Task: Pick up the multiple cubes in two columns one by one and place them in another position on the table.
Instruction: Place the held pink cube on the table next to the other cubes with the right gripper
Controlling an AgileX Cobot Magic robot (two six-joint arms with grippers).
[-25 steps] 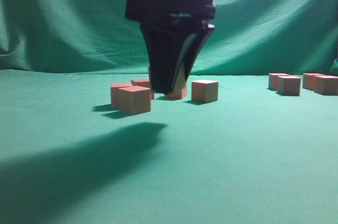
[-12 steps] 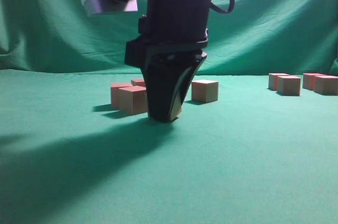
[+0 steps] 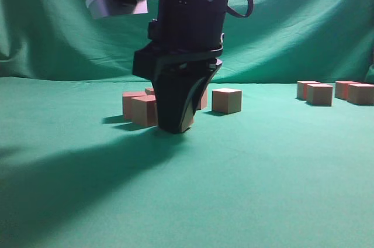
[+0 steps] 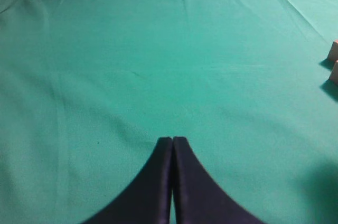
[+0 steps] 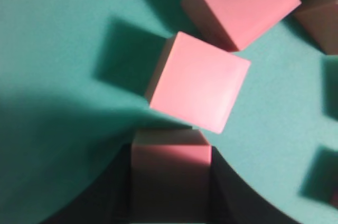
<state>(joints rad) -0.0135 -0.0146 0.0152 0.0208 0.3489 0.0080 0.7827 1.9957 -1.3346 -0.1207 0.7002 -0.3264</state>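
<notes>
A: Fingers (image 5: 113, 192) of the right arm are clamped on a pink cube (image 5: 170, 176), one dark finger on each side of it.

B: And what lies past those fingers?

A: Just beyond the tips, a second cube (image 5: 198, 82) sits on the green bench (image 5: 47, 76), tilted, and a third (image 5: 240, 2) lies farther out. From the side, the right gripper (image 3: 175, 126) hangs low, its tips near the bench.

B: The left one?

A: Left fingers (image 4: 163, 182) are pressed together with nothing between them, over bare bench, with two cubes (image 4: 333, 63) far off to their right.
</notes>
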